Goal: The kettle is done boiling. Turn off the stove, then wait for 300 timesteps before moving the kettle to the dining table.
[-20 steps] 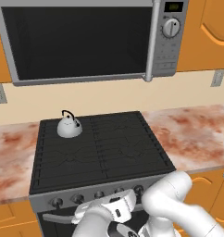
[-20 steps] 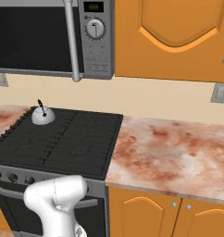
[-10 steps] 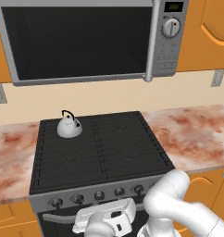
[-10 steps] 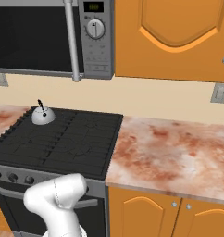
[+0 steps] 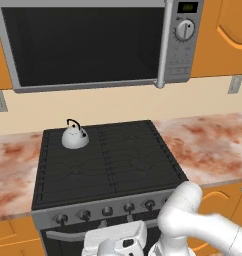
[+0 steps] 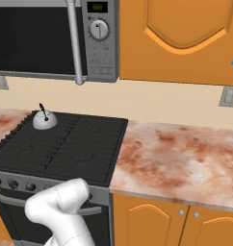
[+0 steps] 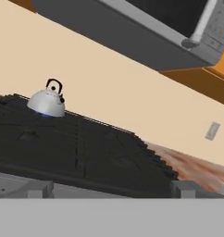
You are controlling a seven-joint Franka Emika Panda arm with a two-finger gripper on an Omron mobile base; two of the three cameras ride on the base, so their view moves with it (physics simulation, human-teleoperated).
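currently: kettle (image 5: 74, 137), silver-white with a black arched handle, upright on the back left burner of the stove (image 5: 108, 165), under the microwave (image 5: 93, 42); a blue glow shows beneath it in the hand view. gripper (image 5: 115, 242), low before the knob row (image 5: 108, 211), jaws spread wide, holding nothing, well apart from the kettle.

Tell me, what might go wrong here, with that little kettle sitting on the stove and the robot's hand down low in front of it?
A faint blue glow under the small silver dome-shaped kettle suggests its burner is lit, so lifting it now could be unsafe. The round knobs on the black gas stove sit close together, so the open jaws might turn the wrong one. The kettle stands at the far back-left corner, a long reach for the arm.
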